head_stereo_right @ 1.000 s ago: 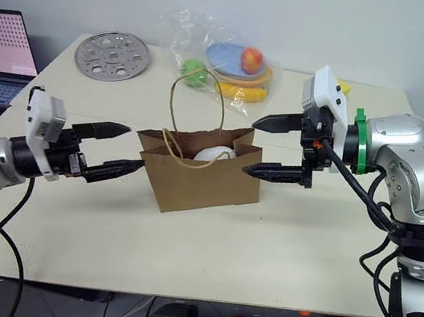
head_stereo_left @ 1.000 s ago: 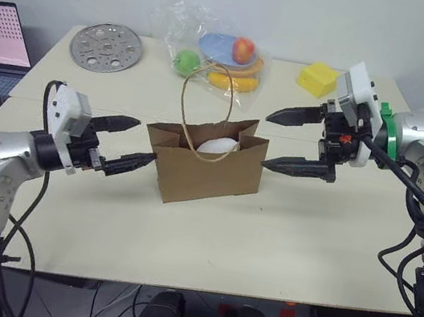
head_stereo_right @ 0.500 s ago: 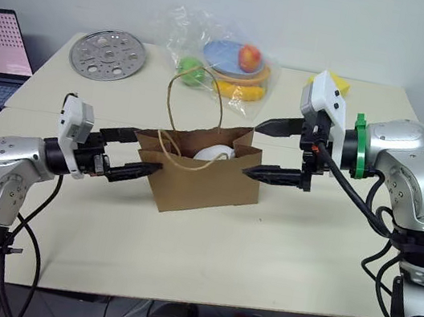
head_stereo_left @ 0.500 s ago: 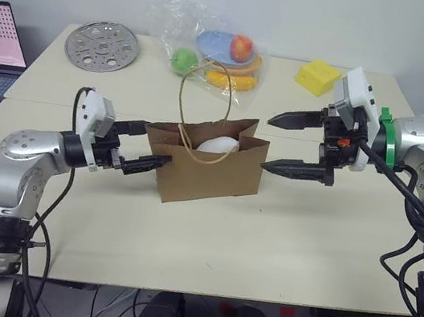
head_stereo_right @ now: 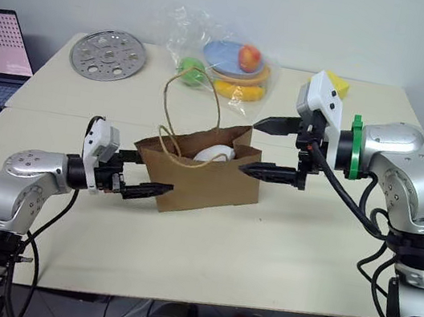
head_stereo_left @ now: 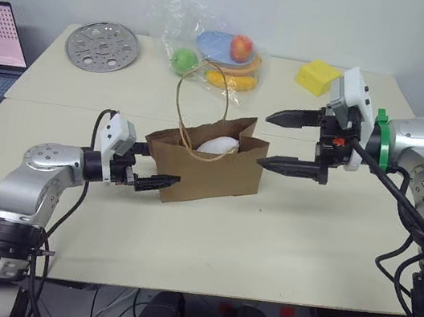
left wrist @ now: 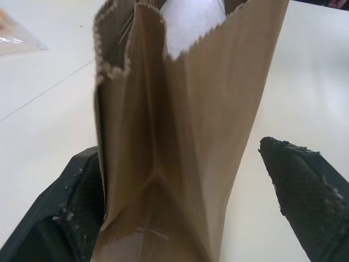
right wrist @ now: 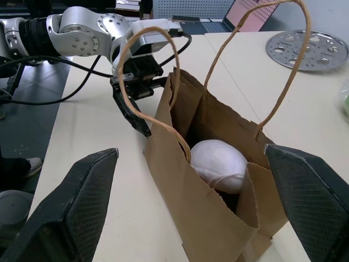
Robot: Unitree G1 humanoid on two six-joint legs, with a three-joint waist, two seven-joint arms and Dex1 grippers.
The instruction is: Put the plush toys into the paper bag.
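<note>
From the head, the brown kraft paper bag (head_stereo_left: 211, 166) stands upright on the pale table (head_stereo_left: 279, 243) between both pincers. The left gripper (head_stereo_left: 160, 168) straddles the bag's near end, fingers spread wide. The right gripper (head_stereo_left: 277, 141) hangs wide open at the far end.

Left wrist: the bag's narrow folded end sits between the fingers (left wrist: 297, 188).

Right wrist: the white egg-shaped plush toy (right wrist: 219, 164) lies inside the bag.

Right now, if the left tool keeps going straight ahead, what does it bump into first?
The paper bag. Its narrow end stands between the open left tool's fingers, so the bag's folded side looks first in line.
</note>
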